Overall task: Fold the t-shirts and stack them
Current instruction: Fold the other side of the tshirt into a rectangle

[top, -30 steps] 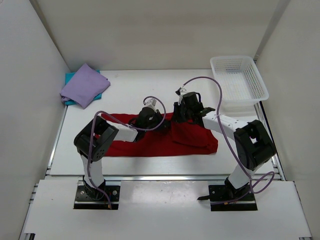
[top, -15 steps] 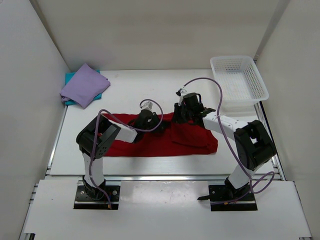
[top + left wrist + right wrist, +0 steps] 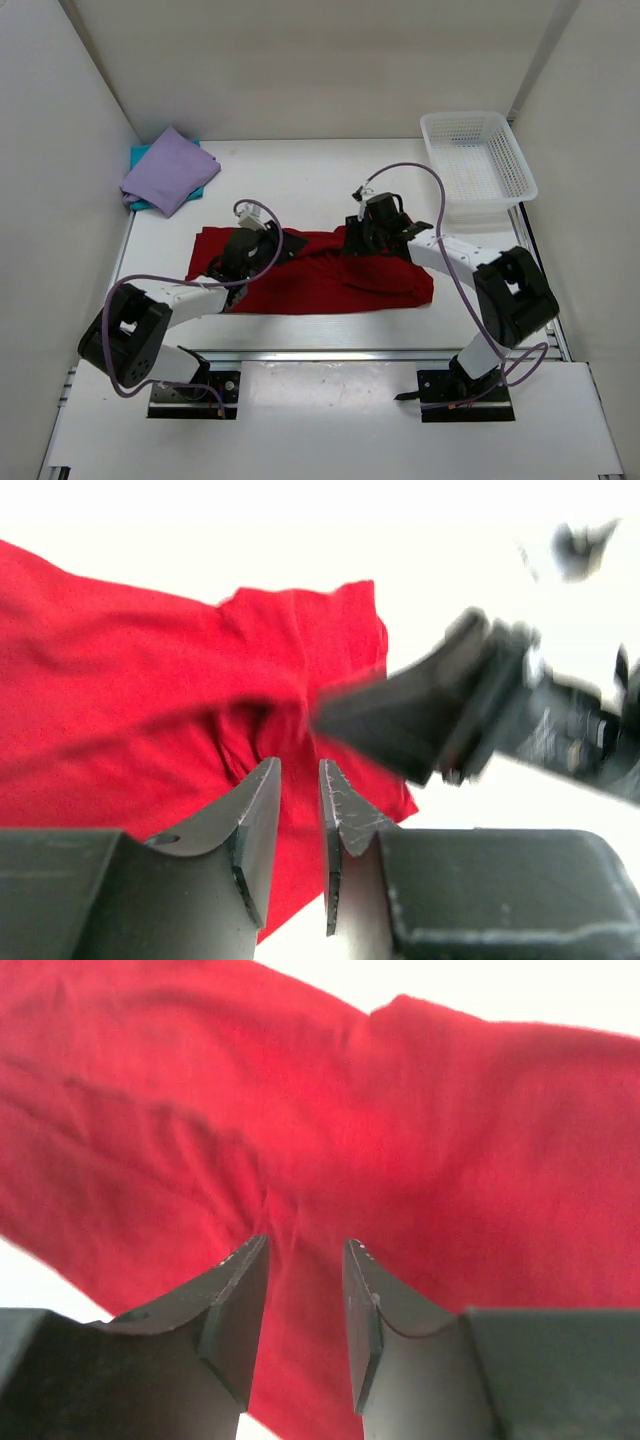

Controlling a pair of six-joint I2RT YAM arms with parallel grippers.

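Where the red shirt (image 3: 330, 285) lies: it is spread in a wide, rumpled band across the middle of the desk (image 3: 300, 180), with its far edge under both my claws.
Left claw (image 3: 278, 245): it is raised above the shirt's far edge, left of the middle. My fingers (image 3: 255, 810) stand almost together with only a thin slit between them. Red cloth lies below their tips, so I read this claw as empty.
Right claw (image 3: 356, 238): it is on the same far edge, right of the middle, near the left claw but not touching it. My fingers (image 3: 235, 1300) stand a little apart. A crease of red cloth runs up between their tips, and they are opening over that fold.
Left wrist view: my right claw shows only as a dark blur above the shirt's far corner.
Purple shirt (image 3: 168, 170): it is folded in the far left corner of the desk, lying on top of the teal shirt (image 3: 140, 155).
Teal shirt: it lies under the purple one, and only its edges show.
Basket (image 3: 520, 165): it is white mesh, at the far right of the desk, apart from the red shirt.
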